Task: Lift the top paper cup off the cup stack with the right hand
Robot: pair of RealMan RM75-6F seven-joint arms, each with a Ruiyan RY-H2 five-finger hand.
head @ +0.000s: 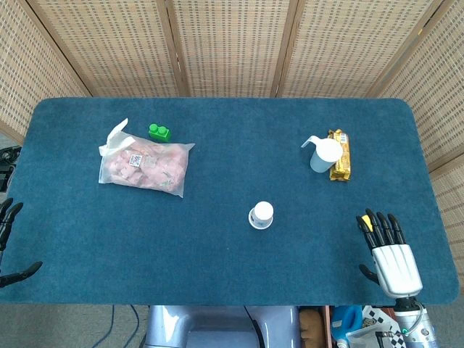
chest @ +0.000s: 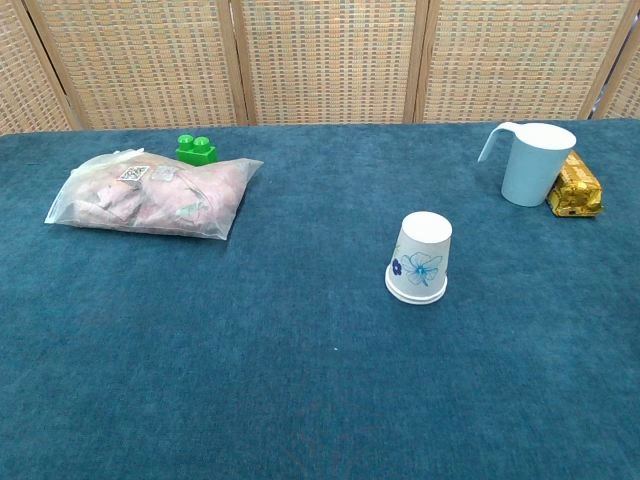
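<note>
A stack of white paper cups (head: 261,214) (chest: 420,258) with a blue flower print stands upside down near the middle of the blue table. My right hand (head: 388,252) lies at the table's front right, well to the right of the stack, its fingers spread and holding nothing. At the far left edge of the head view only the dark fingertips of my left hand (head: 9,243) show, spread apart with nothing in them. Neither hand appears in the chest view.
A clear bag of pink snacks (head: 145,165) (chest: 150,195) lies at the back left with a green block (head: 159,131) (chest: 196,149) behind it. At the back right stand a white jug (head: 323,154) (chest: 530,163) and a gold packet (head: 340,154) (chest: 575,188).
</note>
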